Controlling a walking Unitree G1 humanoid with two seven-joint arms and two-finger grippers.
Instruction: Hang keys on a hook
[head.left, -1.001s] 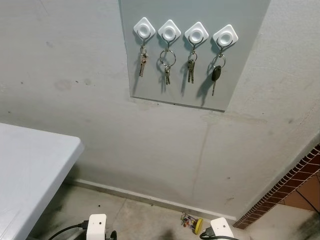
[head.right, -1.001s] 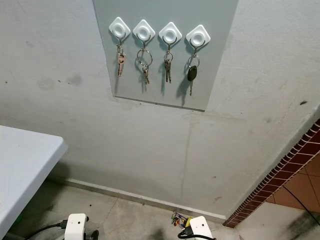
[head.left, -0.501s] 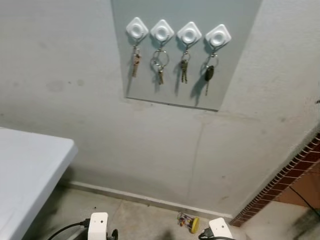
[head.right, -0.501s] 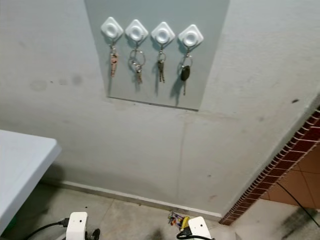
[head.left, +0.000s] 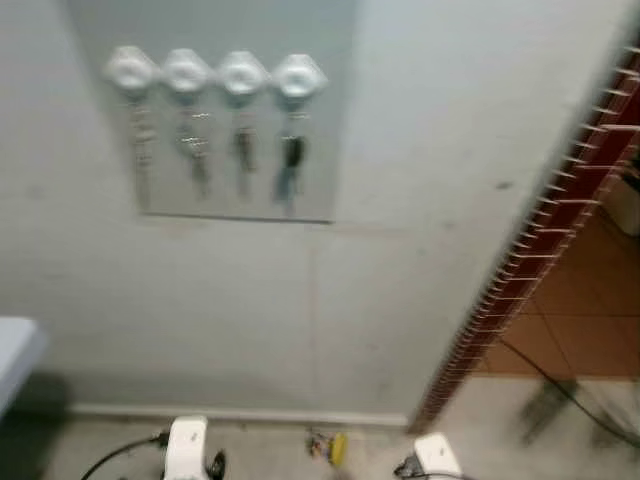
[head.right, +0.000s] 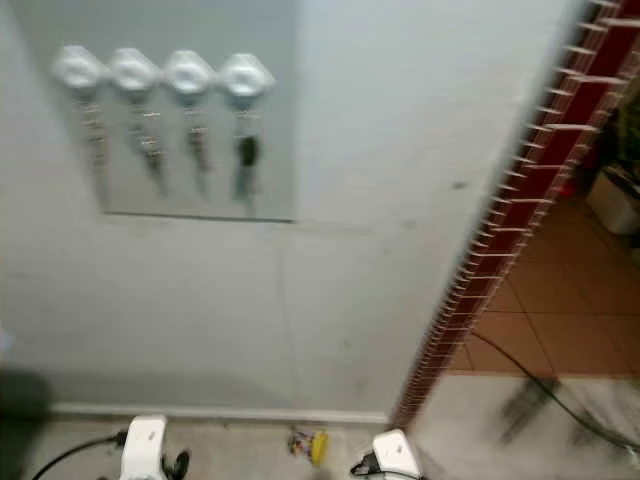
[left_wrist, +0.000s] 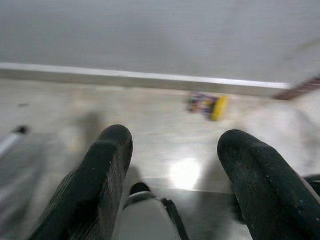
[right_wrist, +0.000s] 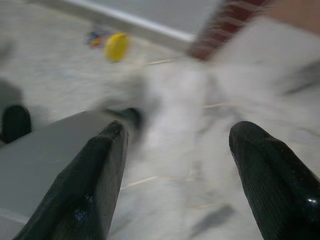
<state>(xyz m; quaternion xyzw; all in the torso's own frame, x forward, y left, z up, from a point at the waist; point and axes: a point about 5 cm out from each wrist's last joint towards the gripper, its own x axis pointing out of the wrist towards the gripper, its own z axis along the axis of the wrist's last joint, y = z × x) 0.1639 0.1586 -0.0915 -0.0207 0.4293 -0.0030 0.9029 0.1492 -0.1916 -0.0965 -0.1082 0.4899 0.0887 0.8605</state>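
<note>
We saw a blurred grey wall with a paler panel (head.left: 330, 150) carrying four white hooks (head.left: 298, 75) in a row, each with a set of keys (head.left: 291, 155) hanging under it; the set nearest the brick edge (head.left: 520, 270) had a dark head. That red brick edge ran slantwise down to the floor, and past it lay open tiled floor (head.left: 570, 330) with a dark cable (head.left: 560, 385) across it.

Both arms hung low. Our left gripper (left_wrist: 172, 165) had its jaws spread wide with nothing between them, and the concrete floor beyond ran up to the skirting (left_wrist: 140, 78). A yellow-tagged bunch (left_wrist: 212, 106) lay on the floor ahead of those jaws, just short of the skirting.

Our right gripper (right_wrist: 175, 165) was likewise wide open and empty.
</note>
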